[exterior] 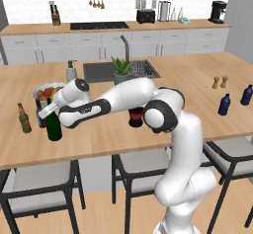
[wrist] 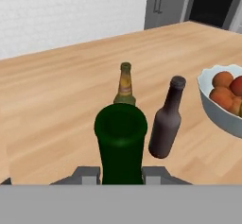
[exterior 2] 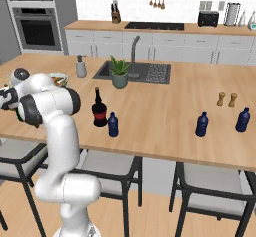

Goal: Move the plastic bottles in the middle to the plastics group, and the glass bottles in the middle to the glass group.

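My gripper (exterior: 49,110) is shut on the neck of the tall dark-green wine bottle (exterior: 54,127), which stands upright at the counter's left end. In the hand view the wine bottle (wrist: 121,142) sits between my fingertips (wrist: 90,175). Just beyond it stand the olive-brown beer bottle (wrist: 125,83) and the dark brown beer bottle (wrist: 166,119). The olive-brown beer bottle (exterior: 24,118) is left of the wine bottle. Mid-counter stand the squat black bottle with a red band (exterior 2: 99,110) and a small dark-blue plastic bottle (exterior 2: 113,125). Two more blue bottles (exterior 2: 202,124) (exterior 2: 243,120) stand at the right.
A fruit bowl (wrist: 222,109) sits close to the beer bottles. A grey soap dispenser (exterior 2: 80,67), a potted plant (exterior 2: 119,73) and the sink (exterior 2: 145,72) lie further back. Two brown shakers (exterior 2: 221,99) stand at the right. Stools line the counter's near edge.
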